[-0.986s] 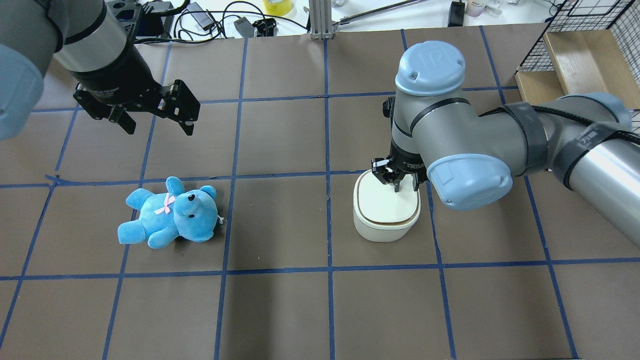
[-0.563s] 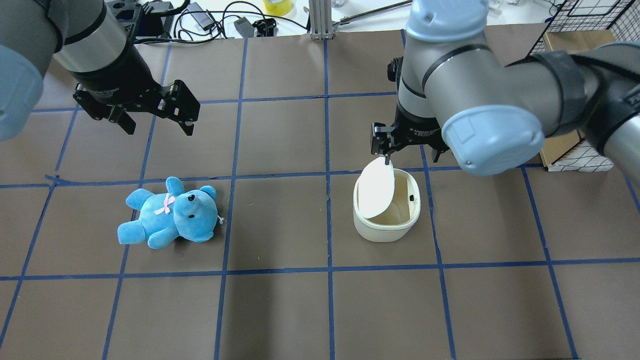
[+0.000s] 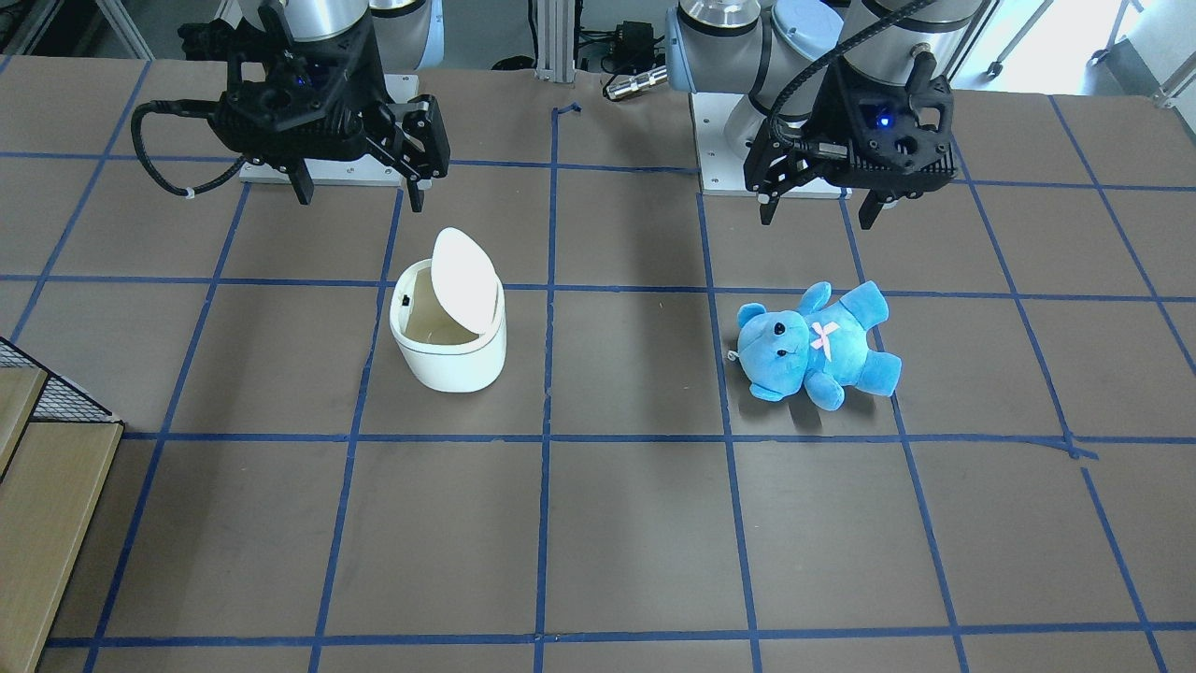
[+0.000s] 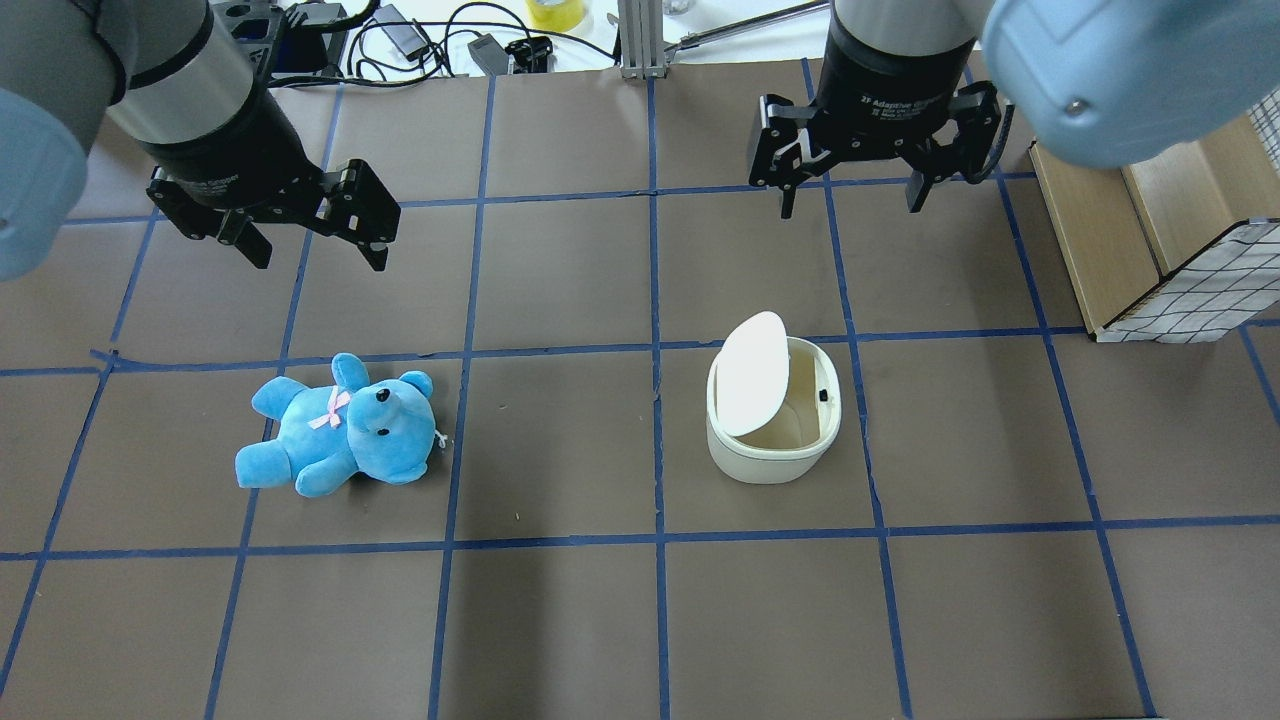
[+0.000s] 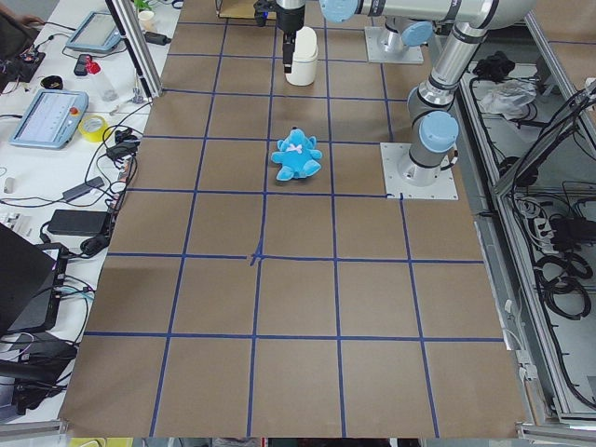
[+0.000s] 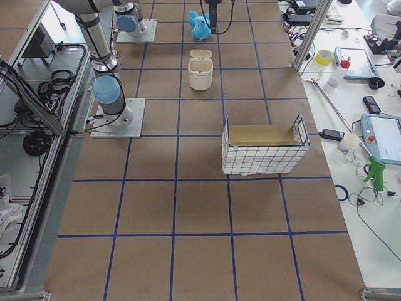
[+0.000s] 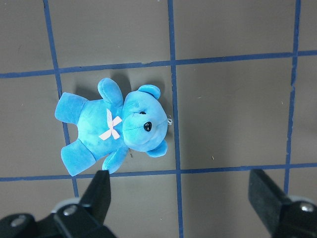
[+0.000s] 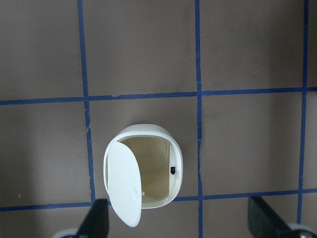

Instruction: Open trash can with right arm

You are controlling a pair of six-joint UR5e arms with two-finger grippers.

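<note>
Trash can lid up, right pincer apart above it

Trash can [image 4: 775, 445]: smooth white plastic, rounded-square, standing upright on the table [image 4: 560, 620] in the robot's right half, inside one square of the blue tape grid and close to a tape line. Lid [image 4: 752, 375] is a flat white oval, tipped up on the side toward the robot's left, mouth open.

Right gripper [image 4: 851, 205]: black, fingers spread wide, holding nothing, hanging above the bin and apart from it. Left gripper [image 4: 320, 258]: also spread wide and holding nothing, above a plush blue teddy bear [image 4: 340, 430] lying on its back with a pink bow.

Right wrist view looks straight down the mouth: beige inside, small black latch [image 8: 173, 170] on the inner wall, hardly visible from the front-facing camera. Exterior right view alone shows the whole wire-mesh crate [image 6: 263, 153], wood-lined.

Matte brown mat on every side of the bin. Bear well apart toward the robot's left, crate well apart toward its right.
</note>
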